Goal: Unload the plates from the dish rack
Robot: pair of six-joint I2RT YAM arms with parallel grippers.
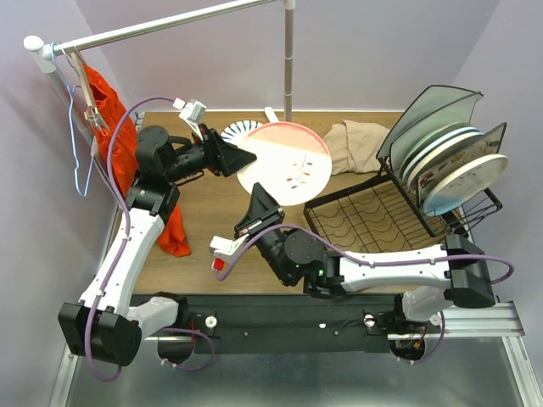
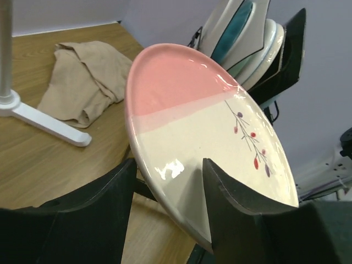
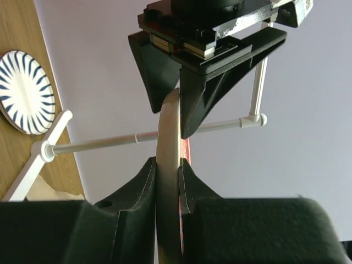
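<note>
Holding the pink-and-cream plate (image 1: 284,163) left of the dish rack (image 1: 356,222), the right end effector clenches its rim as the left end effector (image 1: 244,158) closes on it.

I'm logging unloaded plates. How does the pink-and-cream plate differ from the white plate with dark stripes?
Pattern: the round pink-and-cream plate has a berry sprig; the round white plate with dark stripes has radiating stripes only. State: the pink-and-cream plate is held tilted in the air, its rim clamped by the right gripper as the left gripper closes on it; the striped plate lies flat on the wooden table, untouched. Both are round and outside the black wire dish rack.
</note>
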